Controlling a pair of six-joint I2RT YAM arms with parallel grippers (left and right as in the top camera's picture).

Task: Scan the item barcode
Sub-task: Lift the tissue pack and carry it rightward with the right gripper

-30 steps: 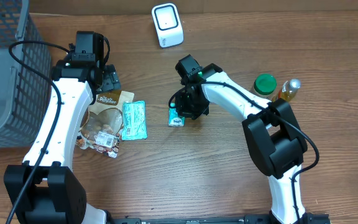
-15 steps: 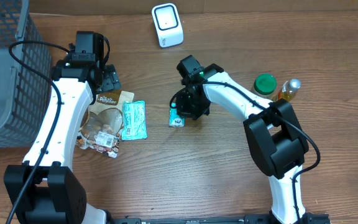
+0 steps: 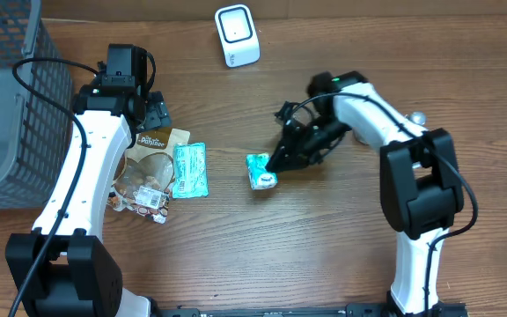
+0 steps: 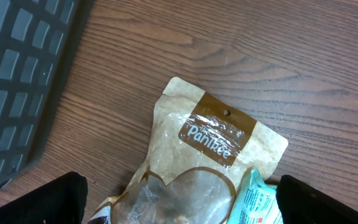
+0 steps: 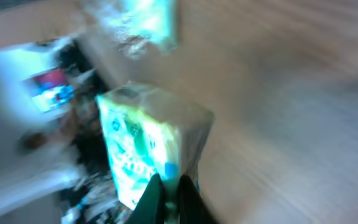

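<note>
Pinching the seemingly light, soft pack (image 3: 261,171) by one edge, the right gripper (image 3: 277,164) is holding it six o'clock of the scanner (image 3: 237,34); broad faces are probably offering surer purchase; left gripper (image 3: 152,113) is gaping.

Item: small soft pack, white w/ teal-green print; a blue spot low on one face in right wrist view, which is badly blurred, so text unreadable; boxy, edges a bit rounded; sits tilted, not square to table (image 3: 236,255) edges; pinched at one end by right gripper (image 3: 276,166), jaws closed onto it; can't tell if its base touches the wood; approx mid-table. Scanner (image 3: 237,35): white rounded block w/ dark-ringed window on its face; stands at far edge of table, well apart from pack, w/ bare wood between them.
</note>
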